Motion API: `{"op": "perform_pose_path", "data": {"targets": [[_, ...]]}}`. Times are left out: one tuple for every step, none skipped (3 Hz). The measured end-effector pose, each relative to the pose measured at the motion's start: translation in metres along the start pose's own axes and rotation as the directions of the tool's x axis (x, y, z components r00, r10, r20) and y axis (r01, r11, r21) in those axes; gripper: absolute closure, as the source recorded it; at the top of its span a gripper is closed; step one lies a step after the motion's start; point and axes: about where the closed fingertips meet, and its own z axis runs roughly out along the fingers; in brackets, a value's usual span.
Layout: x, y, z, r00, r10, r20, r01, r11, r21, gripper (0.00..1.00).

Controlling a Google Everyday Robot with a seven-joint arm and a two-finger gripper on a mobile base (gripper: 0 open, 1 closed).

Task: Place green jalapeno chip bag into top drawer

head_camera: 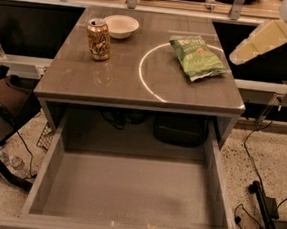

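The green jalapeno chip bag [197,57] lies flat on the right side of the tabletop, its darker top band facing the back. The top drawer [132,191] is pulled fully open below the table's front edge, and its flat bottom is bare. My gripper [239,55], a cream-coloured part on the arm coming in from the upper right, hangs just past the table's right edge. It is a little to the right of the bag, above table height and not touching it.
A gold-brown soda can [99,39] and a white bowl [121,26] stand at the back left of the tabletop [86,81]. A black bag [180,129] sits under the table. A dark chair [4,104] is at the left. Cables and a stand [266,207] are on the floor at the right.
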Motion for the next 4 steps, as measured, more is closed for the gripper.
{"op": "perform_pose_path", "data": {"targets": [[-0.01,-0.032,0.017,0.988,0.126,0.094,-0.133,0.9884,0.073,0.0],[-0.015,-0.036,0.017,0.985,0.132,0.113,-0.142,0.9861,0.086,0.0],[-0.017,-0.032,0.022,0.984,0.128,0.125,-0.139,0.987,0.081,0.0],[-0.028,-0.033,0.06,0.975,0.141,0.169,-0.152,0.987,0.052,0.0]]}}
